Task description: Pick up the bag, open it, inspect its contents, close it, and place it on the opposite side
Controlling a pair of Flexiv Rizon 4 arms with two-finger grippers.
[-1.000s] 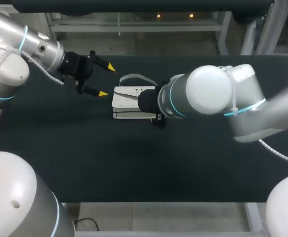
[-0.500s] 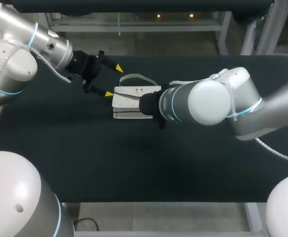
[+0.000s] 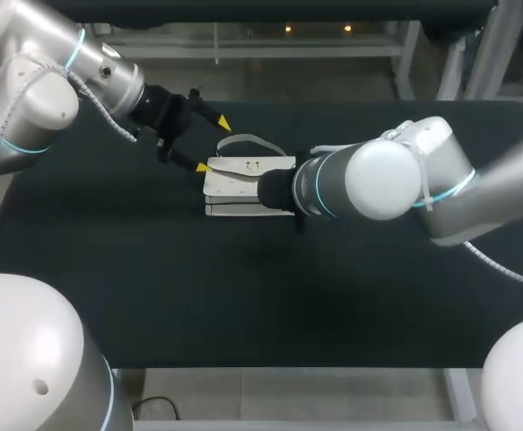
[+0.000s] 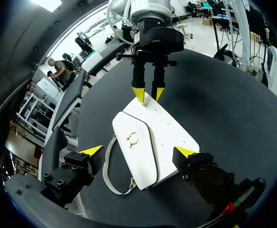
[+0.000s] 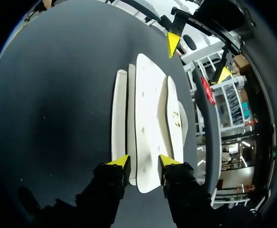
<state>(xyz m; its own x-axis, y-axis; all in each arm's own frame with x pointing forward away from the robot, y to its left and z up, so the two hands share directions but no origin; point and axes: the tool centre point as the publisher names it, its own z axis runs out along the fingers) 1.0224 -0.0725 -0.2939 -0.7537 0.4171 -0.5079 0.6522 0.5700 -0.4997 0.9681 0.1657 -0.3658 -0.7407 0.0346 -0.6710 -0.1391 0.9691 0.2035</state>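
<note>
The white bag (image 3: 243,180) lies flat in the middle of the black table (image 3: 153,287), gold clasp (image 4: 133,138) facing up and pale strap (image 3: 248,141) looped behind it. My right gripper (image 5: 144,161) comes in from the right, and its yellow tips press the bag's (image 5: 150,118) right end from both sides. From the left wrist view the same gripper (image 4: 148,93) shows at the bag's (image 4: 152,142) far end. My left gripper (image 3: 213,145) stands open at the bag's left end. Its tips (image 4: 91,151) straddle that end without touching it.
The black cloth runs bare in front of the bag and to both sides. My right arm (image 3: 378,180) lies low across the table's right half. The table's front edge (image 3: 270,366) is well away from the bag.
My left arm has swung right, bringing its open gripper up to the bag's left end. My right gripper's fingers have closed in onto the bag's right end.
</note>
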